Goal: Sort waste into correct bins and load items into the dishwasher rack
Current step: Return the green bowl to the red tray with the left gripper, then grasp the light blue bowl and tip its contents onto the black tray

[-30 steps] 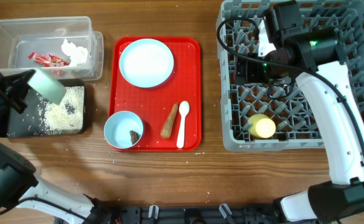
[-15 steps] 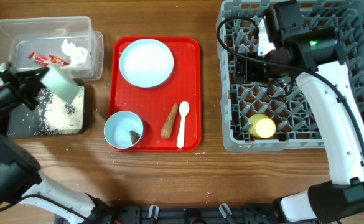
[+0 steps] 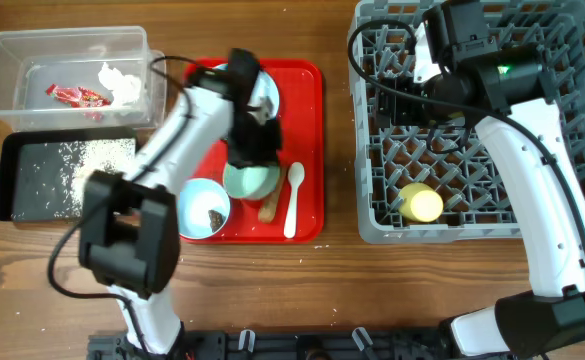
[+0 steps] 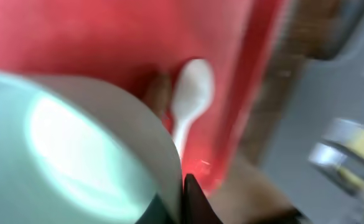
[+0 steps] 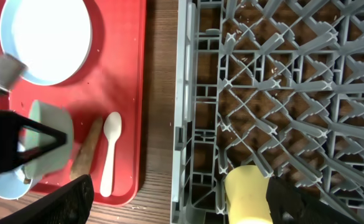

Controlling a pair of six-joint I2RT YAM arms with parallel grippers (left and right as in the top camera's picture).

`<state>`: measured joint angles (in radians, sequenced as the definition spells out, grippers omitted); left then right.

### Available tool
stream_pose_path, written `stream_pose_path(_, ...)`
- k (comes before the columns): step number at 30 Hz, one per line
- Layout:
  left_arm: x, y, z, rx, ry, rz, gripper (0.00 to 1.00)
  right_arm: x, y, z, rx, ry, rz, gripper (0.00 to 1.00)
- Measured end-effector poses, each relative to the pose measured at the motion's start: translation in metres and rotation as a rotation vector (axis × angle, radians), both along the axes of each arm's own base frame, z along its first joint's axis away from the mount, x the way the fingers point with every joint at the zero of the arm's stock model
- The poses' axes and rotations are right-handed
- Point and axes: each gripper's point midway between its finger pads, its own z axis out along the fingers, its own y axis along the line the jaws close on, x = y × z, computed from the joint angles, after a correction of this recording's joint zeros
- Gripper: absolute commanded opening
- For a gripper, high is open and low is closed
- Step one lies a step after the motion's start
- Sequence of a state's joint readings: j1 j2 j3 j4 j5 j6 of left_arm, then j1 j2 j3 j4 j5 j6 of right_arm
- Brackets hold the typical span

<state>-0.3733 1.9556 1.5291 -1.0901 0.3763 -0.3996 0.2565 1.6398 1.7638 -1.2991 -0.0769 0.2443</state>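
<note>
My left gripper (image 3: 255,150) is shut on the rim of a small pale bowl (image 3: 250,181) and holds it over the flat red serving tray (image 3: 307,90). In the left wrist view the bowl (image 4: 76,143) fills the left, pinched by my dark finger (image 4: 193,198). The second bowl (image 3: 200,208) holds a brown scrap (image 3: 215,216). The blue plate (image 3: 212,105), white spoon (image 3: 294,200) and carrot-like stick (image 3: 268,210) lie on the red tray. My right gripper (image 5: 185,202) is open and empty over the grey rack (image 3: 472,130), near the yellow cup (image 3: 421,203).
The clear tub (image 3: 32,50) at the back left holds a red wrapper (image 3: 77,96) and white tissue (image 3: 120,82). The black tray (image 3: 22,190) in front of it holds scattered rice (image 3: 97,160). Bare wood separates the red tray from the rack.
My left arm has swung right from over the black tray to over the red tray, still holding the bowl. The right arm has not moved.
</note>
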Motion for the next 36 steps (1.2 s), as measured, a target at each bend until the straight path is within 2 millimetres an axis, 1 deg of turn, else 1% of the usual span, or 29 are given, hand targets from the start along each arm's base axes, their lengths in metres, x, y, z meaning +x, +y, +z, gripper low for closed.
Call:
stream_pose_path(1,-0.003,-0.001,-0.006,0.108,-0.038,-0.019,0.04,0.000,0.000,0.000,0.000,0.000,0.000,0.91)
stream_pose_path(2,0.000,0.001,-0.009,0.186,-0.078,-0.020,0.04,0.001,0.000,0.000,0.001,-0.004,0.000,0.91)
stream_pose_path(3,0.003,0.004,-0.011,0.231,-0.104,-0.011,0.04,0.001,0.000,0.001,0.002,-0.006,0.000,0.91)
stream_pose_path(4,0.012,0.010,-0.011,0.282,-0.152,0.009,0.05,0.003,0.001,0.001,0.003,-0.011,0.000,0.91)
stream_pose_path(5,0.020,0.011,-0.011,0.300,-0.186,0.025,0.13,0.004,0.001,0.002,0.005,-0.017,0.000,0.91)
stream_pose_path(7,0.030,0.013,-0.009,0.314,-0.228,0.049,0.19,0.005,0.001,0.002,0.006,-0.023,0.000,0.91)
stream_pose_path(12,0.030,0.013,-0.008,0.314,-0.230,0.056,0.23,0.006,0.002,0.003,0.008,-0.029,0.000,0.92)
stream_pose_path(14,0.009,0.023,-0.003,0.343,-0.137,0.044,0.25,0.007,0.002,0.003,0.007,-0.030,0.003,0.92)
stream_pose_path(15,0.001,0.030,0.002,0.357,-0.101,0.052,0.25,0.007,0.002,0.003,0.004,-0.031,0.008,0.93)
stream_pose_path(16,-0.016,0.048,0.013,0.390,-0.028,0.087,0.28,0.007,0.002,0.003,0.003,-0.034,0.013,0.94)
stream_pose_path(17,-0.021,0.057,0.020,0.397,-0.010,0.114,0.31,0.007,0.002,0.003,0.001,-0.035,0.018,0.94)
stream_pose_path(18,-0.031,0.071,0.033,0.410,0.020,0.151,0.38,0.007,0.002,0.003,-0.003,-0.038,0.028,0.94)
stream_pose_path(20,-0.033,0.076,0.045,0.400,0.001,0.156,0.40,0.007,0.002,0.003,-0.006,-0.038,0.035,0.95)
stream_pose_path(21,-0.041,0.077,0.052,0.396,-0.010,0.139,0.41,0.007,0.002,0.003,-0.007,-0.038,0.038,0.95)
stream_pose_path(22,-0.045,0.077,0.051,0.388,-0.025,0.118,0.40,0.006,0.002,0.003,-0.008,-0.036,0.038,0.95)
stream_pose_path(23,-0.061,0.082,0.040,0.401,-0.004,0.082,0.40,0.006,0.002,0.003,-0.008,-0.035,0.038,0.95)
stream_pose_path(24,-0.068,0.083,0.029,0.402,0.001,0.064,0.41,0.006,0.002,0.003,-0.008,-0.035,0.038,0.95)
stream_pose_path(25,-0.068,0.083,0.020,0.395,-0.017,0.052,0.41,0.006,0.002,0.003,-0.008,-0.033,0.038,0.95)
stream_pose_path(26,-0.076,0.087,0.002,0.391,-0.025,0.016,0.41,0.005,0.001,0.002,-0.009,-0.031,0.038,0.95)
stream_pose_path(28,-0.086,0.090,-0.018,0.387,-0.031,-0.036,0.38,0.005,0.001,0.002,-0.009,-0.029,0.038,0.95)
stream_pose_path(30,-0.091,0.092,-0.032,0.383,-0.036,-0.057,0.33,0.004,0.001,0.002,-0.010,-0.026,0.038,0.95)
stream_pose_path(31,-0.092,0.093,-0.040,0.378,-0.049,-0.062,0.19,0.004,0.001,0.002,-0.011,-0.023,0.038,0.95)
stream_pose_path(32,-0.099,0.096,-0.050,0.384,-0.035,-0.073,0.12,0.004,0.001,0.002,-0.011,-0.023,0.038,0.95)
stream_pose_path(33,-0.099,0.096,-0.054,0.379,-0.047,-0.076,0.05,0.004,0.001,0.002,-0.011,-0.023,0.038,0.95)
stream_pose_path(36,-0.092,0.094,-0.054,0.373,-0.084,-0.082,0.04,0.003,0.001,0.002,-0.011,-0.022,0.038,0.95)
